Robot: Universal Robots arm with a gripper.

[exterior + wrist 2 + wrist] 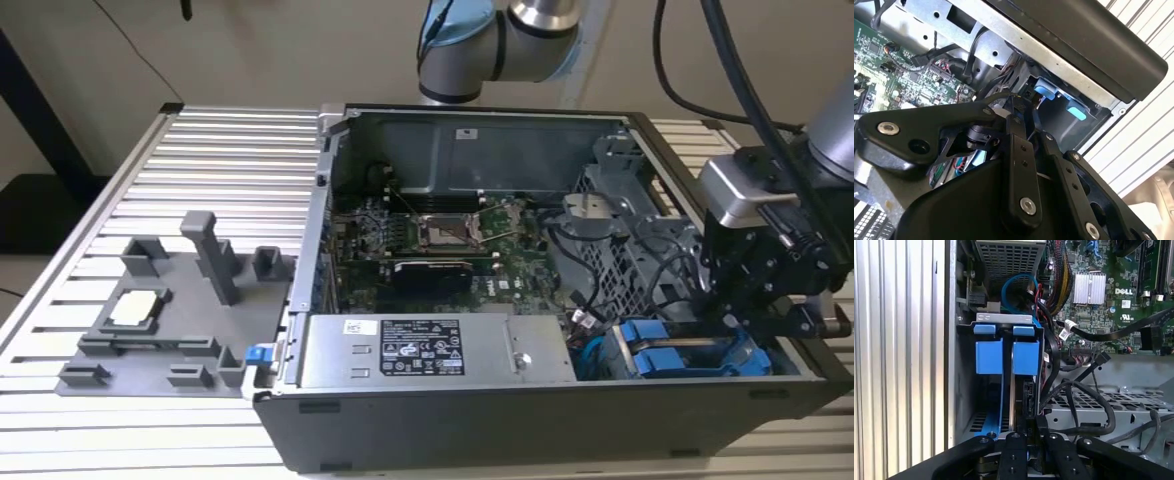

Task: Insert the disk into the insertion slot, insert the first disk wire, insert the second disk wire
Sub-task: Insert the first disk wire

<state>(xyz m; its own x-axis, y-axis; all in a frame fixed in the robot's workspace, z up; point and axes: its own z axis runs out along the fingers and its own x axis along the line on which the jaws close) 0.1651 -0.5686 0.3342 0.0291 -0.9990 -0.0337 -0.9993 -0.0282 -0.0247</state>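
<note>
The disk (667, 358), framed by its blue carrier, stands on edge inside the insertion slot (966, 390) at the case's front corner, on the exterior view's right. Its two blue handle tabs (1026, 357) face outward and also show past the case rim (1046, 92). My black gripper (738, 322) reaches down into the case just beside the disk. In the first wrist view the gripper (1031, 434) is shut on the black connector of a disk wire (1104, 415), pressed close to the disk's edge connector (1029, 392). The gripper (1017, 106) meets a black cable deep in the bay.
The open computer case rests on a slatted metal table (200, 160). A grey power-supply box (427, 350) lies beside the bay, with the motherboard (427, 235) behind it. Loose black cables (1089, 332) and a blue one (1009, 285) crowd the bay. A grey fixture (160, 320) stands at the exterior view's left.
</note>
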